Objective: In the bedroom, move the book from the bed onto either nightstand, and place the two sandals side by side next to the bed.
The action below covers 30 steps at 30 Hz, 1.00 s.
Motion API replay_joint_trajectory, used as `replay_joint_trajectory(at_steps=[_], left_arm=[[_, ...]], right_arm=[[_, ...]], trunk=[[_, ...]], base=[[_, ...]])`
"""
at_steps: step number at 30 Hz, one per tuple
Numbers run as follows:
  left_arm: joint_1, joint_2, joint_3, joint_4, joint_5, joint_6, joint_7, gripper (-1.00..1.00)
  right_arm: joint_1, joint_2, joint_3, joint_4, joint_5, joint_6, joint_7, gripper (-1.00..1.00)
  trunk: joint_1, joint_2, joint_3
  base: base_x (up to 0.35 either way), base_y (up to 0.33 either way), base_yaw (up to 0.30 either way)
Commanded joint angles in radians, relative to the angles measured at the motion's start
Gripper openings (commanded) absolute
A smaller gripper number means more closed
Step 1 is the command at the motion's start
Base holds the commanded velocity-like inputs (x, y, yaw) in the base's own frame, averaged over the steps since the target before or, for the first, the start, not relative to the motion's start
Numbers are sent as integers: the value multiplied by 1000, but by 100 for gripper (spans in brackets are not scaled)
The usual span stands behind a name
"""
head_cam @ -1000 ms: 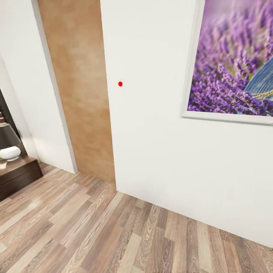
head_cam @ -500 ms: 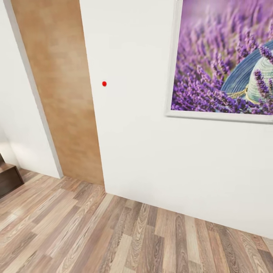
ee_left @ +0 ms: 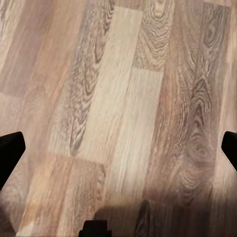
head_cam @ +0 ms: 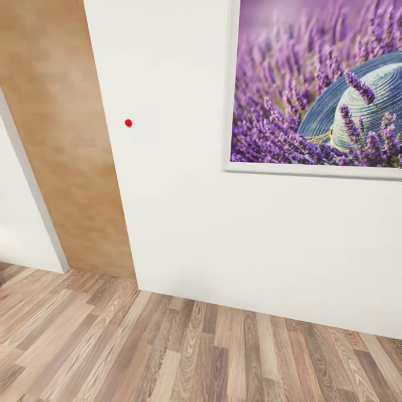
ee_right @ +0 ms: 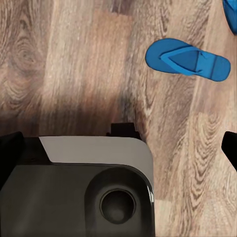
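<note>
Head camera faced a white wall (head_cam: 184, 223) – lavender picture (head_cam: 318, 89) right of a brown door (head_cam: 61, 167); both claws spread over plank floor (ee_left: 118, 98), one blue sandal (ee_right: 187, 59) lying flat near the right claw (ee_right: 118, 143).

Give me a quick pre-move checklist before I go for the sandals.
1. Bright blue flat flip-flop located, flat on the wood-plank floor: ok.
2. Second blue sandal fully seen: not ok, just a cut-off edge.
3. Left claw open and empty: ok.
4. Right claw open and empty: ok.
5. Head view facing the sandals: not ok, it shows the white wall and the purple lavender picture.
6. Bed position: cannot tell.
</note>
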<state>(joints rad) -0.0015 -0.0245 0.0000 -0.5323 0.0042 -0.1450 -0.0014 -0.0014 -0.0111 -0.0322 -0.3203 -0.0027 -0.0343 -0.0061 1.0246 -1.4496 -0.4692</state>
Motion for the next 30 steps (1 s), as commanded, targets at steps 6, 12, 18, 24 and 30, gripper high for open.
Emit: replay_joint_trajectory(at_steps=[6,12,18,24,30], left_arm=[[0,0,0,0,0,-3,0,100],[0,0,0,0,0,-4,0,100],[0,0,0,0,0,-4,0,100],[0,0,0,0,0,-4,0,100],[0,0,0,0,0,-4,0,100]], right_arm=[[0,0,-3,0,0,-3,0,100],[0,0,-3,0,0,-3,0,100],[0,0,-3,0,0,-3,0,100],[0,0,-3,0,0,-3,0,100],[0,0,-3,0,0,-3,0,100]], trunk=[[0,0,-1],[0,0,-1],[0,0,-1],[0,0,-1],[0,0,-1]], base=[[285,0,-215],[94,0,-214],[11,0,-215],[1,0,-215],[0,0,-215]])
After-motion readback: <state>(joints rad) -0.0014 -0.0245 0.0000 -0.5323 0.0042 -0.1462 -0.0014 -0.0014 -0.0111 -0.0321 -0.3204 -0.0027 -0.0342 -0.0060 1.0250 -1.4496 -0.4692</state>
